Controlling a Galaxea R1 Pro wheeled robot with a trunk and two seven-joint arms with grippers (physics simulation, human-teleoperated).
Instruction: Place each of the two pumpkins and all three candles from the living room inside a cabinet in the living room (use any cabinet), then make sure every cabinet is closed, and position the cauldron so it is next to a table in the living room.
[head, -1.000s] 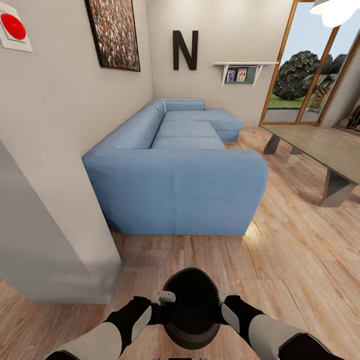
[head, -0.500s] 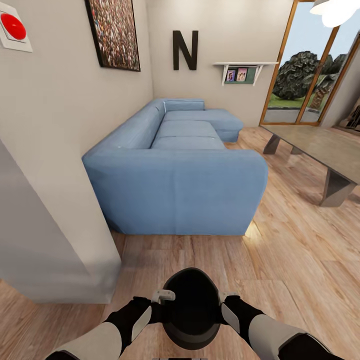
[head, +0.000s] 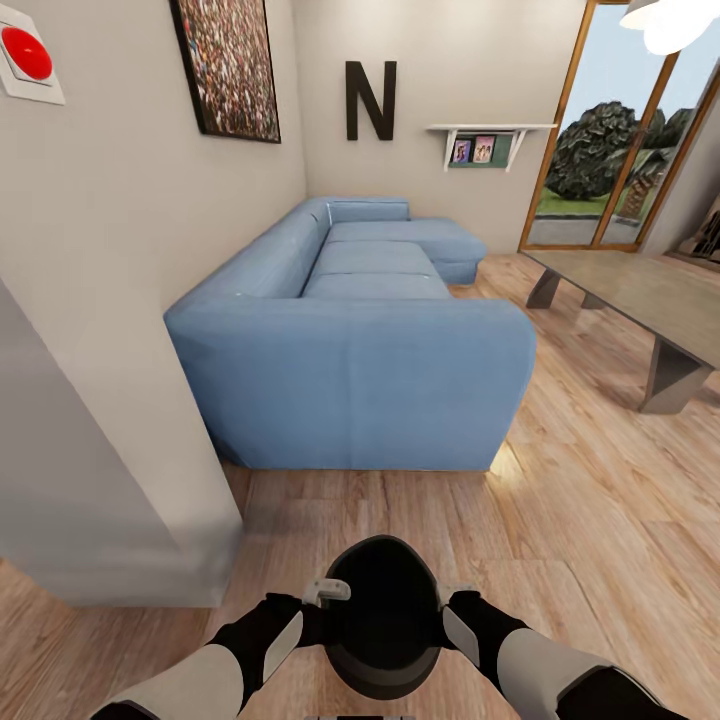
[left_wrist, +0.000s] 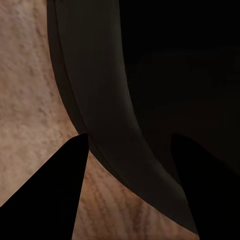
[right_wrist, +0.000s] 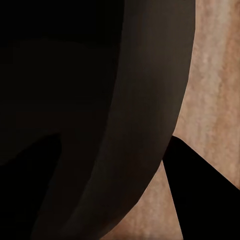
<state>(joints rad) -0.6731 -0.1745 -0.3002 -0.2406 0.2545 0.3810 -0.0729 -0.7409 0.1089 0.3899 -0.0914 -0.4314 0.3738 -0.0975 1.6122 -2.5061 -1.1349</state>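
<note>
Because the cauldron (head: 382, 615) is wide and round, it hangs between the two claws, the left claw (left_wrist: 132, 145) and right claw (right_wrist: 112, 145) each closed across its rim. The table (head: 650, 290) stands well ahead to the right claw's side, so I judge the pot is carried low over the floor (head: 560, 520) to go there

Light wood plank floor (head: 560, 520), bearing a blue corner sofa (head: 360, 340) and a low grey opaque-topped table (head: 640, 295) on slanted legs.

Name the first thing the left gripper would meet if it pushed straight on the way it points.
The cauldron: its rim wall sits between the left gripper jaws already, so contact looks immediate.
</note>
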